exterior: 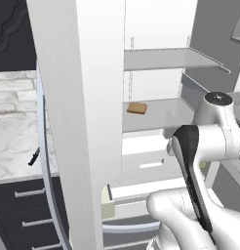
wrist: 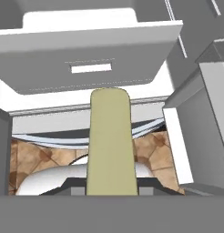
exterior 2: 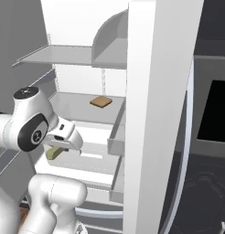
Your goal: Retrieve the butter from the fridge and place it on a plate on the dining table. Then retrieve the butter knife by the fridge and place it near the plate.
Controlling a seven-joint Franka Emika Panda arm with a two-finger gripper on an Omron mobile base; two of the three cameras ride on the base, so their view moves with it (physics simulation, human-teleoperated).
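The gripper (exterior 2: 57,148) is clamped on the butter (wrist: 109,141), holding the pale stick just in front of the open fridge (exterior 2: 146,91), above its white drawers. The butter knife (exterior: 33,157) lies untouched on the marble counter (exterior: 14,141). Carrying the butter to a plate, then fetching the knife, remains

- A home kitchen, rendered.
- Open fridge (exterior: 156,78) with white shelves across the frame's upper centre.
- Marble counter (exterior: 14,141) over dark drawers (exterior: 31,215) at left.
- Black oven window (exterior 2: 214,112) at right.
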